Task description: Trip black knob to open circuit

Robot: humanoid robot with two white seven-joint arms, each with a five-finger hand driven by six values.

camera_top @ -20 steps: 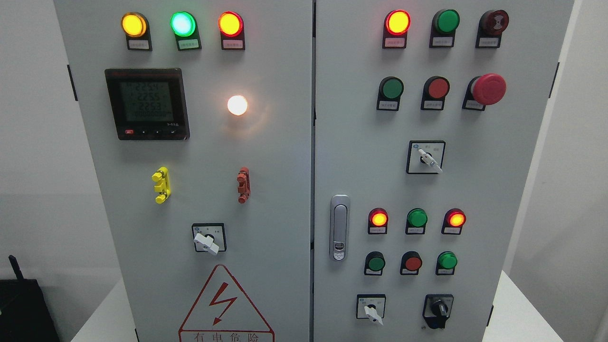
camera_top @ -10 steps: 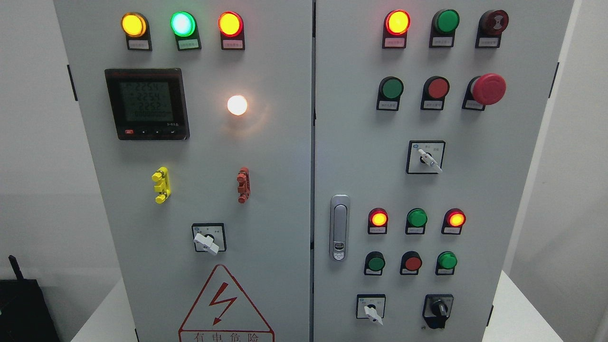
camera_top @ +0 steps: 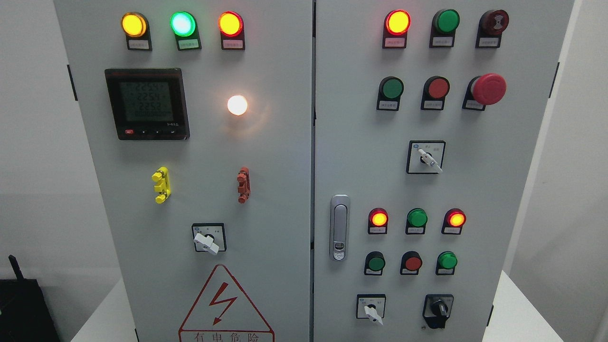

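Note:
The black knob sits at the lower right of the grey cabinet's right door, with its pointer near upright. To its left is a white-handled selector switch. Neither of my hands nor arms shows in the head view.
The right door carries several lamps and push buttons, a red mushroom stop button, another white selector and a silver door latch. The left door holds a meter, a lit white lamp, a white selector and a warning triangle.
Only the meter's digits have flickered; nothing else has moved.

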